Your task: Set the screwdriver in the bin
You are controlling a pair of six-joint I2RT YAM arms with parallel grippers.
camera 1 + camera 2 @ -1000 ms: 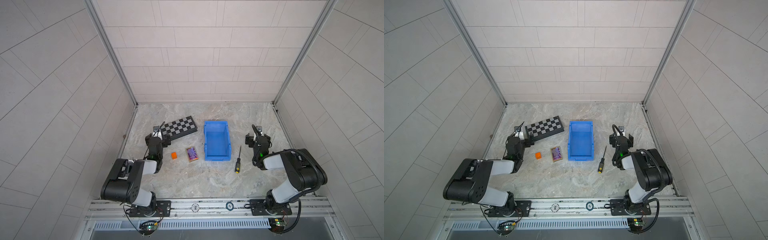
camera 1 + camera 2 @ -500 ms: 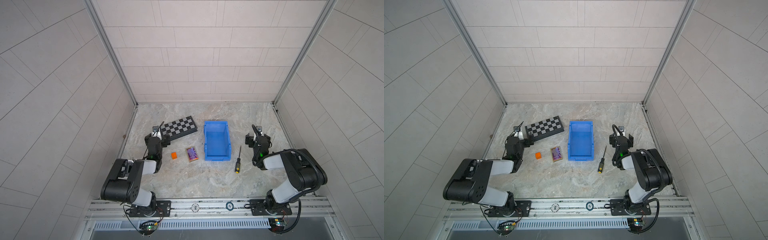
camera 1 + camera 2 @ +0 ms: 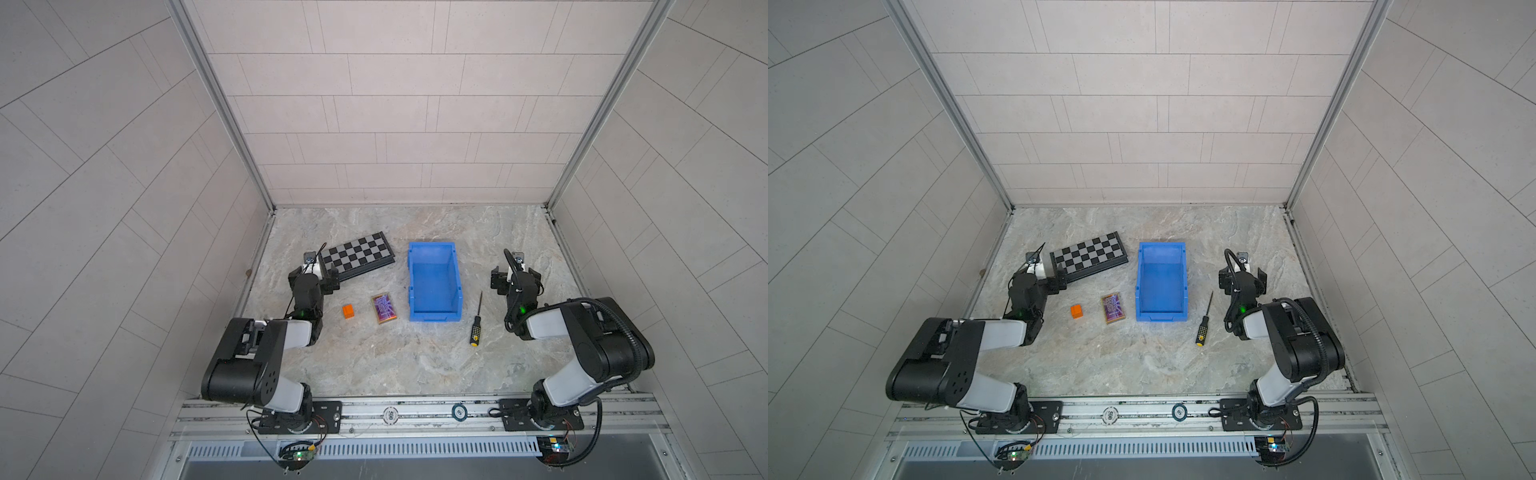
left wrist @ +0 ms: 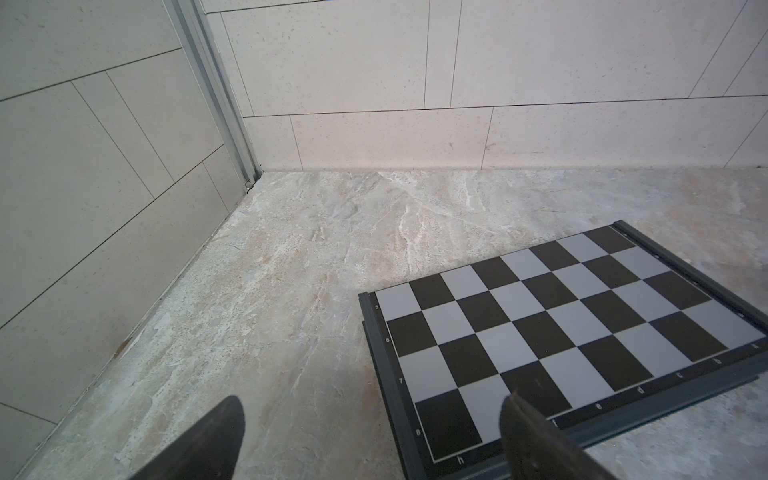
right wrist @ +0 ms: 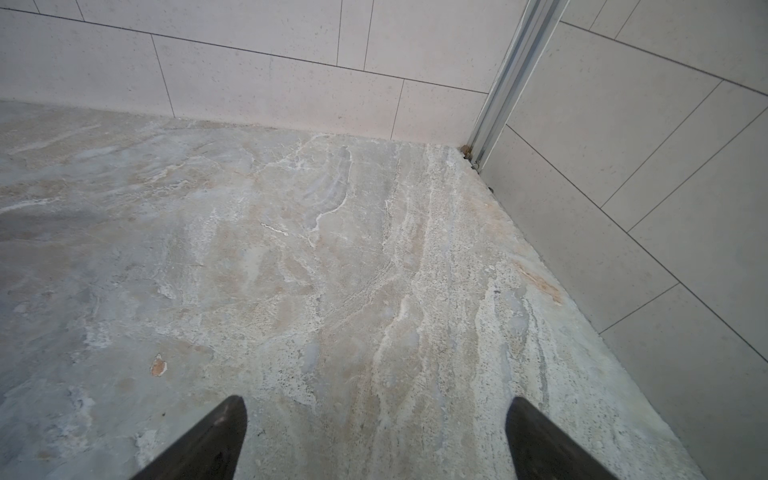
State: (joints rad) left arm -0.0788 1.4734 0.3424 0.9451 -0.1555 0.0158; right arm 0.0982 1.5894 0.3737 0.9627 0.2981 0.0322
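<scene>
Left arm's fingers [image 4: 208, 440] stand apart, one over the near corner of a checkerboard [image 3: 357, 257] on the marble counter [image 3: 415, 365]. To the right lie an orange cube [image 3: 348, 311], a purple card box [image 3: 383, 307] and the blue bin [image 3: 430, 253]. The screwdriver [image 3: 476, 328] lies on the counter just outside the bin's right wall. Right arm's fingers [image 5: 208, 440] are spread wide, holding nothing.

Both top views look down from high above the near edge, sharing the whole tabletop [image 3: 374, 365]. Each wrist view sits low, close to it, facing the far wall [image 4: 457, 83].
</scene>
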